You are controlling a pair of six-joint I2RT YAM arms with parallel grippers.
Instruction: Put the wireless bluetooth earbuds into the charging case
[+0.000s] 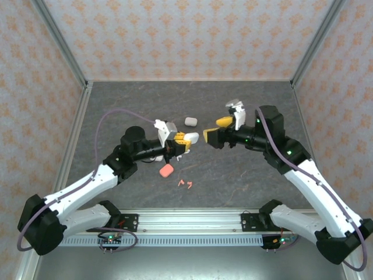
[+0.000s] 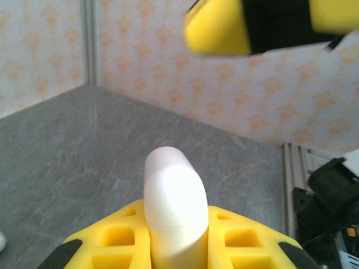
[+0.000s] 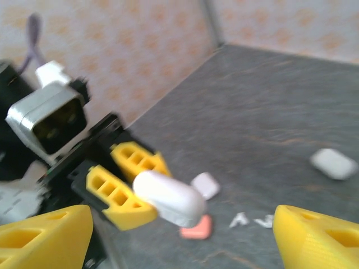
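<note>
Mid-frame, the left pincer (image 1: pixel 182 140) grips a white case (image 1: pixel 192 138); the right pincer (image 1: pixel 214 129) faces it, open. A pink case (image 1: pixel 166 170) and earbuds (image 1: pixel 185 184) lie below on the table (image 1: pixel 116 116).

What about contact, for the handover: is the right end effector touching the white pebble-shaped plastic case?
Apart. Right wrist view: the right end effector stands open, with gaps either side of the white pebble-shaped case.

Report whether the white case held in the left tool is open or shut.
Shut: the white case shows a thin seam with the lid down, clamped in the left tool. In the right wrist view it reads as one smooth pebble.
</note>
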